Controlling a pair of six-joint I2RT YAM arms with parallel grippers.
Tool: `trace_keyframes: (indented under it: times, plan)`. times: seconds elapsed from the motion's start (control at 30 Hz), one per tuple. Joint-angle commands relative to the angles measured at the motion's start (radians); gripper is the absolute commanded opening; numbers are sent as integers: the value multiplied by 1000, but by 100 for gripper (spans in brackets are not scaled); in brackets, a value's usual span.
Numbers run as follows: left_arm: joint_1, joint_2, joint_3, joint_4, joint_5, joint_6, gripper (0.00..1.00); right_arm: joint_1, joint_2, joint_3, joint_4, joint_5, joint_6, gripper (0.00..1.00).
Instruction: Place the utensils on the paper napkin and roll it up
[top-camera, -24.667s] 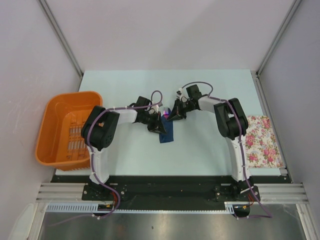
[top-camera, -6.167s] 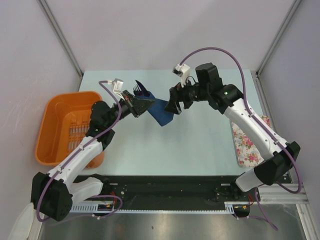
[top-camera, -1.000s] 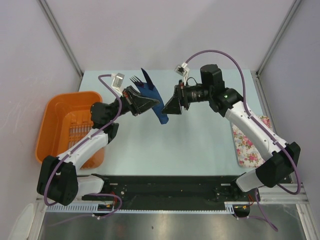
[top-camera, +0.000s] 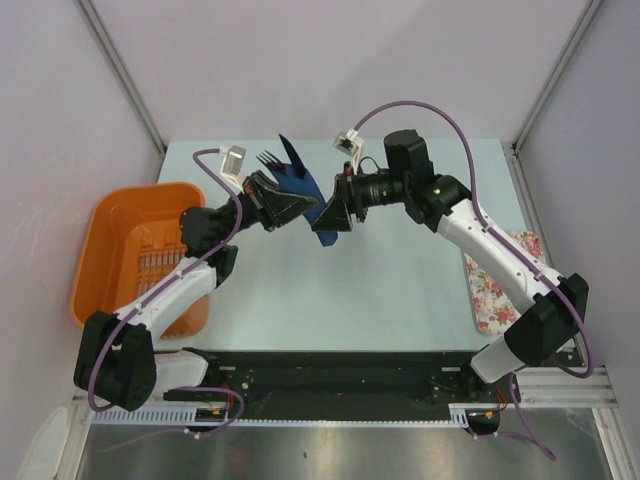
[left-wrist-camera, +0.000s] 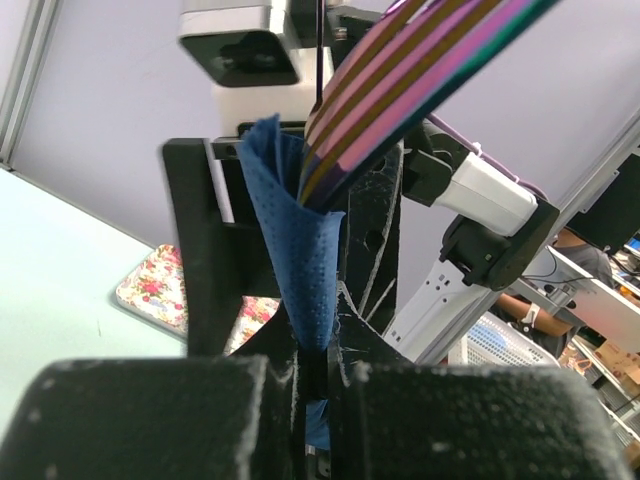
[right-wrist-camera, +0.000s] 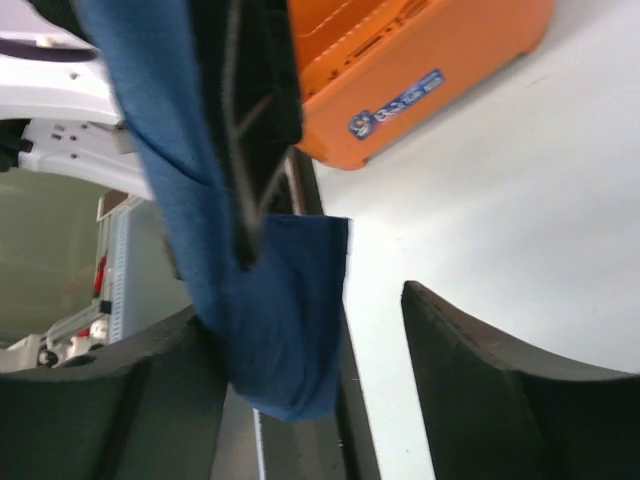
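**Bundle up in the air, loose flap dangling: this could come undone!**

The left gripper (top-camera: 296, 204), jaws pressed tight on the paper napkin (top-camera: 302, 186), holds it well above the surface (top-camera: 380, 290). The utensils (left-wrist-camera: 400, 80) poke out of the wide end like stems from a cone. The right gripper (right-wrist-camera: 310, 390) has its jaws spread, and the napkin's lower flap hangs between them, against one finger. My worry is that the pinch sits around the middle only. A tug on that flap could open the wrap and let the cutlery slide out, or tear the thin paper. The navy sheet looks dimpled, soft and only loosely furled, and the fork (top-camera: 268, 158) shows its tines beyond the edge.
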Motion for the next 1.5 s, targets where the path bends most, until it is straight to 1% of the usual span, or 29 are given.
trace_keyframes:
  times: [0.0, 0.27, 0.43, 0.53, 0.63, 0.67, 0.73, 0.77, 0.83, 0.87, 0.93, 0.97, 1.03, 1.07, 1.1, 1.23, 1.27, 1.33, 1.37, 1.43, 1.47]
  plan:
    - [-2, -1, 18, 92, -4, -3, 0, -30, -10, 52, -41, 53, -28, 74]
    - [-4, 13, 23, 98, -4, -8, 0, -24, 2, 81, -21, 70, -13, 87]
    - [-4, 16, 20, 93, -10, -8, 0, -15, 2, 95, -15, 68, -19, 88]
    - [-4, 21, 21, 90, -15, -14, 0, 5, 1, 93, -8, 62, -39, 86]
    - [-4, 25, 25, 95, -15, -18, 0, 28, 8, 85, -8, 50, -48, 78]
    - [-4, 24, 26, 97, -13, -18, 0, 31, 7, 84, -8, 47, -45, 69]
    - [-4, 24, 28, 100, -12, -20, 0, 30, 11, 78, -8, 41, -45, 58]
    - [-2, 25, 28, 101, -13, -20, 0, 28, 14, 78, -9, 39, -45, 49]
    - [1, 25, 26, 104, -12, -20, 0, 23, 16, 78, -6, 32, -36, 42]
    - [1, 25, 26, 107, -13, -20, 0, 20, 16, 75, -5, 28, -27, 33]
    - [6, 27, 25, 115, -10, -21, 0, 14, 21, 75, 1, 16, -11, 26]
    - [6, 28, 25, 116, -10, -21, 0, 11, 22, 70, 6, 13, 13, 20]
    - [6, 30, 26, 130, -6, -20, 0, -1, 27, 67, 29, -5, 41, 12]
    - [6, 30, 25, 130, -3, -20, 0, -6, 28, 64, 38, -11, 54, 4]
    - [6, 30, 23, 132, -3, -20, 0, -9, 31, 61, 47, -22, 67, 0]
    - [6, 27, 17, 146, 13, 8, 0, -12, 31, 53, 45, -30, 67, 0]
    - [6, 25, 17, 147, 17, 15, 3, -12, 28, 53, 40, -25, 62, 0]
    - [6, 19, 15, 143, 22, 32, 18, -15, 24, 46, 23, -15, 45, 0]
    - [6, 19, 14, 144, 28, 37, 28, -21, 21, 44, 22, -7, 41, 0]
    - [6, 19, 9, 144, 33, 38, 41, -27, 11, 33, 12, 2, 29, 0]
    - [6, 21, 6, 146, 36, 38, 50, -39, 8, 29, 14, 2, 25, 0]
